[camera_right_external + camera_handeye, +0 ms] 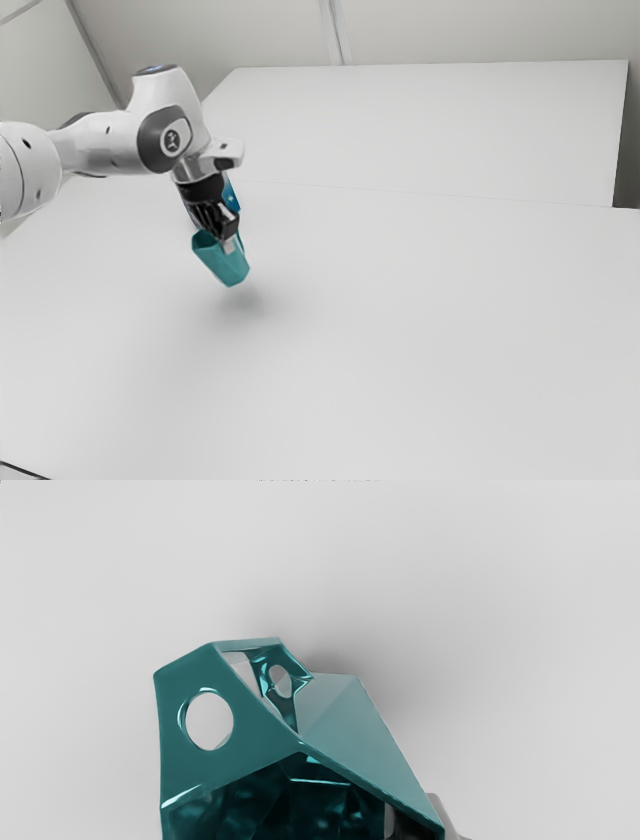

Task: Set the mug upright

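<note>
In the exterior view the gripper points down and is shut on the wall of the teal mug near its rim. The mug is tilted, its opening toward the upper left and its base toward the lower right, with a soft shadow under it; it looks raised off the table. In the wrist view the faceted mug shows its dark hollow inside and a angular part with round holes. The gripper has one finger inside the mug and the other outside, the wall between them; much of both fingers is hidden.
A broad white table lies under the arm. Behind it is another pale surface, with a seam between the two. Pale walls stand at the back and at the exterior view's left.
</note>
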You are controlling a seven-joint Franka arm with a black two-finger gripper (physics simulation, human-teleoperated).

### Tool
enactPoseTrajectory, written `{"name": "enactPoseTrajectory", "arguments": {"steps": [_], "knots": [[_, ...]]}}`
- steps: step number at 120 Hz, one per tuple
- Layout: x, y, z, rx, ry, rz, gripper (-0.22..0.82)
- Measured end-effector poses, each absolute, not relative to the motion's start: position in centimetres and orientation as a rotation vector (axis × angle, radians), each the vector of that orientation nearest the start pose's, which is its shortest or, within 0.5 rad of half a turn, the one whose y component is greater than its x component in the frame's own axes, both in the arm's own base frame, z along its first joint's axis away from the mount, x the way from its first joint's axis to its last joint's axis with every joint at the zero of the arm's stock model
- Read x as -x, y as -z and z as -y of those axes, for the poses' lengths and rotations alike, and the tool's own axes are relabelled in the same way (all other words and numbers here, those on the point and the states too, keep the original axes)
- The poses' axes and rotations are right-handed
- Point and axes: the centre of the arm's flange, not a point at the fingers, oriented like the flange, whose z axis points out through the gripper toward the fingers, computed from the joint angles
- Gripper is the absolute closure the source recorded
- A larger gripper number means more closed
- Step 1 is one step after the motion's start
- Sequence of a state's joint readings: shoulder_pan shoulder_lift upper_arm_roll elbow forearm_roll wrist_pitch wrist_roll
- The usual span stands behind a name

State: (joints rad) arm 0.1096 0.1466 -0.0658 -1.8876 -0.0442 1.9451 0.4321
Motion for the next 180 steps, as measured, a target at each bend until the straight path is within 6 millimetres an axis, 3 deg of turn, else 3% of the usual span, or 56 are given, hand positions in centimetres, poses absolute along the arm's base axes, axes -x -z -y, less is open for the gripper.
{"name": "enactPoseTrajectory", "arguments": {"steps": [31, 51, 76, 87, 101, 123, 137, 156, 180], "knots": [[-59.3, -37.5, -1.6, 3.17, -0.183, -0.467, 0.79], [-59.4, -36.0, -1.3, 3.177, -0.212, -0.409, 0.76], [-59.4, -36.2, -0.9, 3.184, -0.203, -0.356, 0.35], [-59.1, -38.8, -0.3, 3.183, -0.147, -0.353, 0.23], [-58.1, -44.4, 1.1, 3.18, -0.045, -0.367, 0.13], [-58.8, -52.8, 1.2, 3.18, 0.047, -0.351, 0.06], [-57.9, -57.1, 0.9, 3.172, 0.067, -0.341, 0.03], [-56.4, -59.3, 0.8, 3.166, 0.035, -0.332, 0.02], [-55.8, -59.3, 0.9, 3.174, -0.015, -0.324, 0.01]]}}
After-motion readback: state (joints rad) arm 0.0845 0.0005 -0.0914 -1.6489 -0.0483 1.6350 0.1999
